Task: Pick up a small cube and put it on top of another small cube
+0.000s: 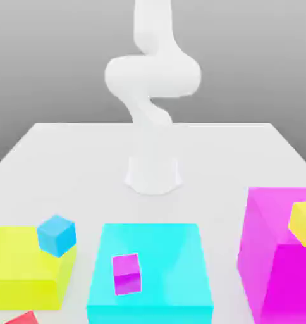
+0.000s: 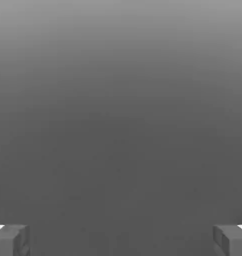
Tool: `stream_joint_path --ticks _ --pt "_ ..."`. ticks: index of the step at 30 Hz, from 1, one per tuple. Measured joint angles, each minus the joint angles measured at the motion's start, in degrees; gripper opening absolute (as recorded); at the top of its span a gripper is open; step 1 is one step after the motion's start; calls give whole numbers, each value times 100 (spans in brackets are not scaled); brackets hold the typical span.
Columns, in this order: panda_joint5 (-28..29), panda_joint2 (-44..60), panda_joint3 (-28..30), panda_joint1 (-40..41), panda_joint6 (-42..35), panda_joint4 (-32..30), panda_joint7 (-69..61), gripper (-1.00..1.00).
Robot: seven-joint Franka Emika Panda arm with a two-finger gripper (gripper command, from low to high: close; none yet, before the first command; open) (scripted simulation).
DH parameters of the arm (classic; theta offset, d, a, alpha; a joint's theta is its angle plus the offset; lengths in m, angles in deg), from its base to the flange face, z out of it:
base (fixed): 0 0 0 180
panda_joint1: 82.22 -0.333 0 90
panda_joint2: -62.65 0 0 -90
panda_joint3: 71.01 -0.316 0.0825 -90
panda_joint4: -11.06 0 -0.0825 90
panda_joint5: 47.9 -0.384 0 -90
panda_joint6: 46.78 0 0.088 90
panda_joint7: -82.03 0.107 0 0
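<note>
1. exterior view: the white arm (image 1: 152, 82) rises from its base at the middle of the white table (image 1: 67, 152) and bends up out of the top of the picture; along the near edge sit three big blocks: a yellow block (image 1: 19, 269) on the exterior view's left, a cyan block (image 1: 162, 253) in the middle, a huge magenta block (image 1: 269, 253) on the right.
2. same view: the small red cube (image 1: 23, 318) shows as a corner at the bottom edge, just in front of the yellow block, mostly cut off; the small magenta cube (image 1: 127, 273) rests on top of the cyan block, tilted slightly; a small blue cube (image 1: 56, 235) sits on the yellow block and a small yellow cube (image 1: 304, 223) on the huge magenta block.
3. hand view: the gripper (image 2: 121, 240) has its two grey fingertips (image 2: 10, 240) set wide apart with nothing between them, looking onto plain grey background.
4. handling, as a judgement: the red cube looks rigid, light and glossy, so likely a little slippery; best taken across two opposite flat faces, centred, fingers square to them; set it down level, since the magenta cube's top is small.
</note>
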State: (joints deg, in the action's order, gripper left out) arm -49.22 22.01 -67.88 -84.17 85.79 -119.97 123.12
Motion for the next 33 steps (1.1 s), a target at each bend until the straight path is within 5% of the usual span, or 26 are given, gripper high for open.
stream_joint_path --ticks 15,24,33 --pt "-1301 3140 1656 -768 468 452 -3235 0" --pt "-2001 4987 1802 -388 758 717 -5108 0" --pt "-1832 6560 1810 109 1259 916 -6406 0"
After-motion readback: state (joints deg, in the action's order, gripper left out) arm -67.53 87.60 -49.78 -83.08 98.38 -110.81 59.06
